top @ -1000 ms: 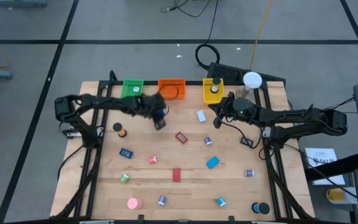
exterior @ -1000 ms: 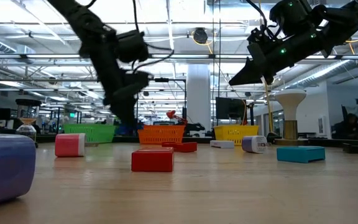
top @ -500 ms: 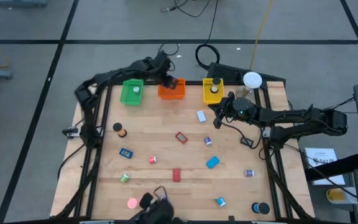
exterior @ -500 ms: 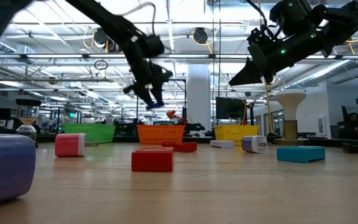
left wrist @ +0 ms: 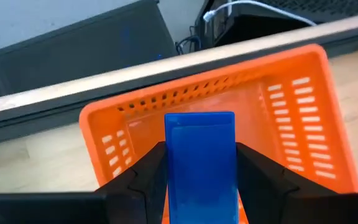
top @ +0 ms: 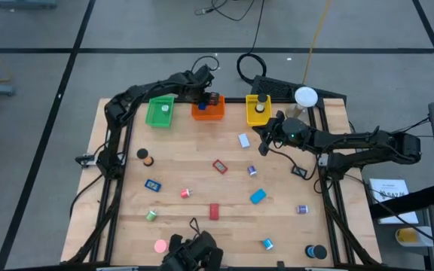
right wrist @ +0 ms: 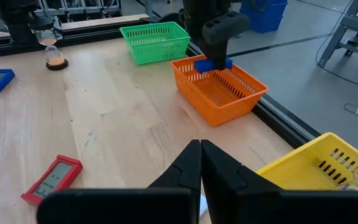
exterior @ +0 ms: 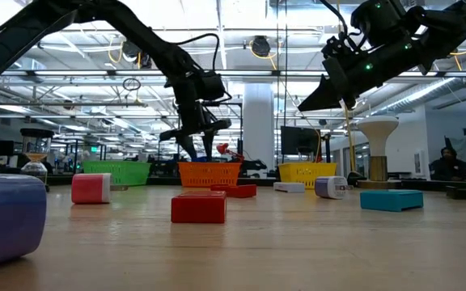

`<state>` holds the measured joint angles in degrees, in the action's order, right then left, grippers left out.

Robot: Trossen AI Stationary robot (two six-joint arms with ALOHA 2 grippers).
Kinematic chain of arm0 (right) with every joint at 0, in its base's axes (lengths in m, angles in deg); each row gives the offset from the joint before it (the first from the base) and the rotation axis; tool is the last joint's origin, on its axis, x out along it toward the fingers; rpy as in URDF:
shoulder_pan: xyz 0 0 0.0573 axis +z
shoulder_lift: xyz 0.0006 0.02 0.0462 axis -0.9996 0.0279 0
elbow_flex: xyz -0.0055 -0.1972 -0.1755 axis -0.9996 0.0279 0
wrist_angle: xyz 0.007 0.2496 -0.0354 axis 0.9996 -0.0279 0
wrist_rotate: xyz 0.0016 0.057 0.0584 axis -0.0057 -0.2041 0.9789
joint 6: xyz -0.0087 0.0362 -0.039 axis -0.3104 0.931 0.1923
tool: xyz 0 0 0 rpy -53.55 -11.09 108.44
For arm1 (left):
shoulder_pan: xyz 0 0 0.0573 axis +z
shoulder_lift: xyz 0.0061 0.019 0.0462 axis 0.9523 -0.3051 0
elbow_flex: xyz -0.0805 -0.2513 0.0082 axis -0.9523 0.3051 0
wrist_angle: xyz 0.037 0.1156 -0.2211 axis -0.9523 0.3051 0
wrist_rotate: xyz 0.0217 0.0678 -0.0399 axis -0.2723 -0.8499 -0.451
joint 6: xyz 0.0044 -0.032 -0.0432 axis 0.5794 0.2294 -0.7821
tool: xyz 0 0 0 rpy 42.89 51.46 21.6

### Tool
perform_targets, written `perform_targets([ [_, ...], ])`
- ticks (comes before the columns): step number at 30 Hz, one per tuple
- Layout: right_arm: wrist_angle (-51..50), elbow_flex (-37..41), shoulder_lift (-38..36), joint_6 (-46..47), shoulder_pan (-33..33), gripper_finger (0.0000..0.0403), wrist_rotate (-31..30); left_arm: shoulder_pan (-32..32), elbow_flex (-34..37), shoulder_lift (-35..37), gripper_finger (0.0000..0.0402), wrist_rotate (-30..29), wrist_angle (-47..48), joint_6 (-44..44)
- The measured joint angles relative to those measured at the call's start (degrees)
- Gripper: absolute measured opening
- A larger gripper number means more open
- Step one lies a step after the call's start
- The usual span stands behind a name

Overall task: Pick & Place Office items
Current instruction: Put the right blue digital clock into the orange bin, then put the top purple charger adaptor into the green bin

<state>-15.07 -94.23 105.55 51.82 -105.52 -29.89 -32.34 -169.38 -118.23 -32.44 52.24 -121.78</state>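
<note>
Above orange tray, left fingers grip blue block.

Grey floor, bright ceiling lights

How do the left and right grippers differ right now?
The left gripper is shut on a blue block over the orange tray; the right gripper is shut on nothing. The left reaches to the table's far edge; the right hangs near the yellow tray. Both are off the tabletop.
</note>
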Motion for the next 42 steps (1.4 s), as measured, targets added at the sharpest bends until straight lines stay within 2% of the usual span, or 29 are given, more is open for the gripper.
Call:
perform_targets([
  [13,-0.1,0.0,0.0,0.0,0.0,0.0001,0.0,0.4,0.2,-4.7,0.0160,-0.6,-0.7,-3.3],
  [26,-0.1,0.0,0.0,-0.1,0.0,0.0002,0.0,0.4,0.2,-5.2,0.0173,-2.0,-0.4,-4.1],
  [38,-0.2,0.0,0.0,-0.2,0.0,0.0001,0.0,0.6,0.1,-3.0,0.0243,-1.4,0.1,-0.5],
  [42,-0.3,0.0,0.0,-0.2,0.0,0.0001,0.0,0.7,0.1,-0.5,0.0253,-0.3,0.2,2.0],
])
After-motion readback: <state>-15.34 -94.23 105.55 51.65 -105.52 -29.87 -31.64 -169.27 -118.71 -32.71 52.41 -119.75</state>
